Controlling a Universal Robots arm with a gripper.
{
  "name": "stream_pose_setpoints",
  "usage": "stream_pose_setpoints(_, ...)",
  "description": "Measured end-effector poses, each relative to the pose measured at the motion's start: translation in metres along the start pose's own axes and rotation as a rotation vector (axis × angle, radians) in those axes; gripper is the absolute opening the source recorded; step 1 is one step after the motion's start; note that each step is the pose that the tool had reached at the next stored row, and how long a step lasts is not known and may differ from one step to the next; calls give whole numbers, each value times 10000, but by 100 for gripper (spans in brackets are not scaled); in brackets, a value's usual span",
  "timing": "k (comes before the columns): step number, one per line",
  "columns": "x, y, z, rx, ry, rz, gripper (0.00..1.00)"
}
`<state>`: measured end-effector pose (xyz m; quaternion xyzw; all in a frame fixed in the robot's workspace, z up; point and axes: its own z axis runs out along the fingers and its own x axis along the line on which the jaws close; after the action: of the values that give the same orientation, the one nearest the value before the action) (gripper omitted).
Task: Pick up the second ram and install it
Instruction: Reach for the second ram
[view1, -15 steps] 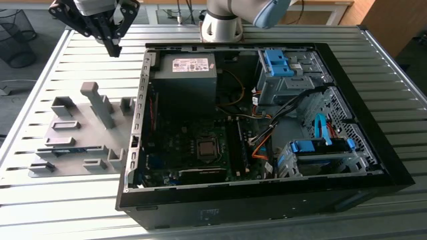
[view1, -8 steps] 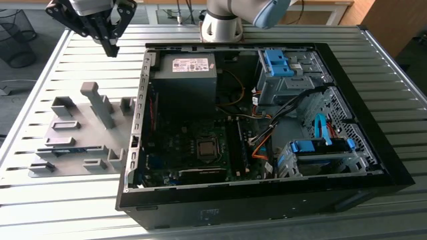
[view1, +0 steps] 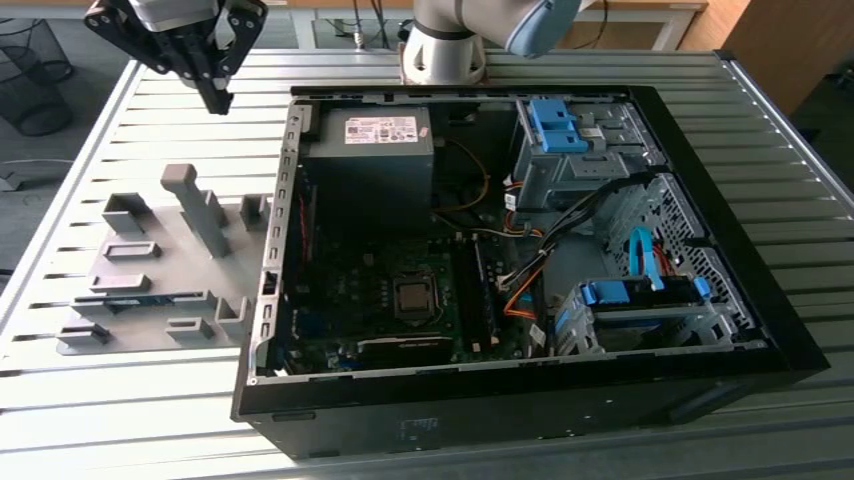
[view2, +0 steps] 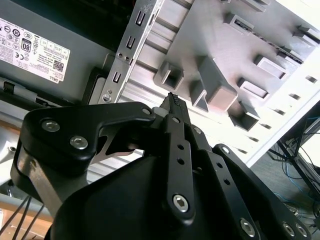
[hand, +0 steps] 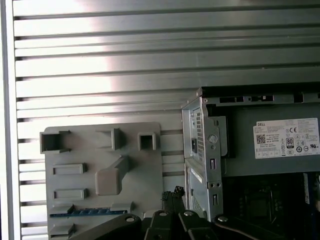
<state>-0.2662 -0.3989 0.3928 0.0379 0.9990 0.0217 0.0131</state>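
Starting nearest in the exterior view, an open black metal computer case (view1: 534, 425) lies on a ribbed silver metal table (view1: 134, 400). At nine o'clock from the case is a grey plastic fixture plate with raised blocks (view1: 160, 255). The second ram (view1: 140, 298), a long thin blue-green circuit-board stick, lies in a slot of this plate, at its near side; the first wrist view shows it there too (hand: 90, 212). Farther, at twelve o'clock from the plate, the black gripper (view1: 218, 100) hangs in the air, well apart from the ram. Its fingers are pressed together at the tips and hold nothing, as both wrist views show (view2: 173, 98) (hand: 172, 192). Farthest stands the pale arm base (view1: 447, 50).
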Motion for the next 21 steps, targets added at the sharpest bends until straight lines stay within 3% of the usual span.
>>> stream_pose_setpoints(13,79,-6,-2,0,0,0,10)
stream_pose_setpoints(21,167,-25,-5,0,0,-1,10)
